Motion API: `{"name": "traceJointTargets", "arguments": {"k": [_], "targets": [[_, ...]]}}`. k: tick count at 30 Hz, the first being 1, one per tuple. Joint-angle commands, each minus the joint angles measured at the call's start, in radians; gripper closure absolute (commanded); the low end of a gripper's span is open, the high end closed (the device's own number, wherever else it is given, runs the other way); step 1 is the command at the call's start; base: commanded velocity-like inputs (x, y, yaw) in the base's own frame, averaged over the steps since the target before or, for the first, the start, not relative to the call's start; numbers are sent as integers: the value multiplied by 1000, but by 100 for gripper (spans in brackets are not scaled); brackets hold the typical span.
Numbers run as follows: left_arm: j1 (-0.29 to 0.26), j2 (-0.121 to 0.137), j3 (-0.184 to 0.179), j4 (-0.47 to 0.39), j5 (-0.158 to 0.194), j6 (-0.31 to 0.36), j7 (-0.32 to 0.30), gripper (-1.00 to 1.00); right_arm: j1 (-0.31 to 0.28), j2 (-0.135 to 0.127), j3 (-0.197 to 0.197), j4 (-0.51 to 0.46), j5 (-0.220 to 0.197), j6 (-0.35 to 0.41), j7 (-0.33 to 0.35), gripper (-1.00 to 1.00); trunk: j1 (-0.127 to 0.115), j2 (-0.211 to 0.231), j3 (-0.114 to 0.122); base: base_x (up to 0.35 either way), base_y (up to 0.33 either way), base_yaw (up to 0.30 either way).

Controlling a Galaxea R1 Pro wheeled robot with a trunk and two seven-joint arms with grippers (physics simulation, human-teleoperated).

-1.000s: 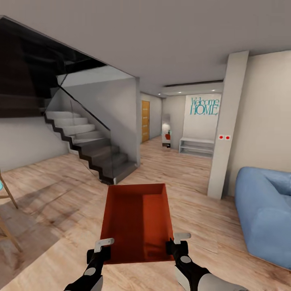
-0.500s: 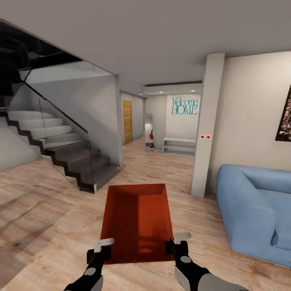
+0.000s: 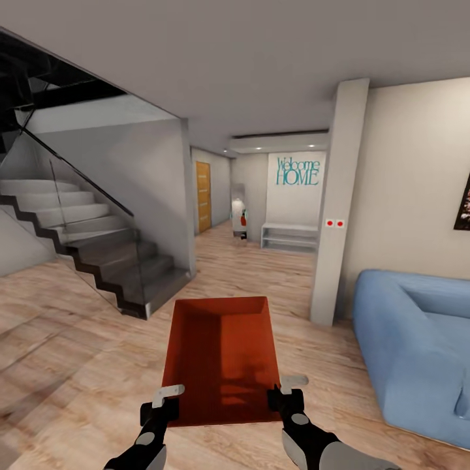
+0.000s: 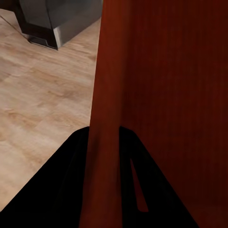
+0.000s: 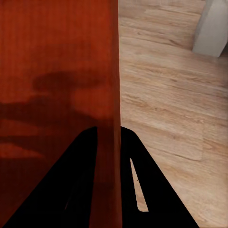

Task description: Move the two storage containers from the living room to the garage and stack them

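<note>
- Since a second ago the whole head view swings right, then settles: the staircase point(image 3: 98, 248) sits further toward the view's left edge, the blue sofa point(image 3: 418, 352) takes up more of the right side, and a dark picture point(image 3: 463, 205) edges in on the right wall. That is camera and base turning, not the room's things moving.
- Over the last half second the shift is slight; the pillar point(image 3: 339, 202) drifts a little right. Turn looks nearly finished.
- The storage container point(image 3: 222, 359) keeps the same place in the head view across all three pictures: held out ahead of the trunk, open top up, level, above the wood plank floor point(image 3: 78, 365).
- Left gripper point(image 3: 163, 399) on the container's near left corner; the left wrist view has its jaws clamped astride the orange-red wall point(image 4: 156, 95), one finger each side.
- Right gripper point(image 3: 288, 390) on the near right corner; the right wrist view shows the same, jaws closed on the wall point(image 5: 57, 71).
- Ahead: hallway with a wooden door point(image 3: 203, 196) and the "Welcome HOME" lettering point(image 3: 297, 171).
- Judgement: carry phase, early. Still in the living room; garage not in sight. Container now lines up roughly with the hallway opening, so driving forward looks like the next call. Second container not yet dealt with.
</note>
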Motion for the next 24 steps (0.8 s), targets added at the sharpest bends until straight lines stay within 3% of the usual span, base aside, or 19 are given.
{"name": "traceJointTargets", "arguments": {"k": [1, 24], "targets": [[-2, -2, 32, -5, -20, 2, -1, 100, 0, 1, -12, 1, -7, 1, 6, 100, 1, -1, -1, 323, 0, 0], [-2, -2, 32, -5, -20, 2, -1, 100, 0, 0, -11, 1, -7, 1, 6, 100, 1, -1, -1, 323, 0, 0]]}}
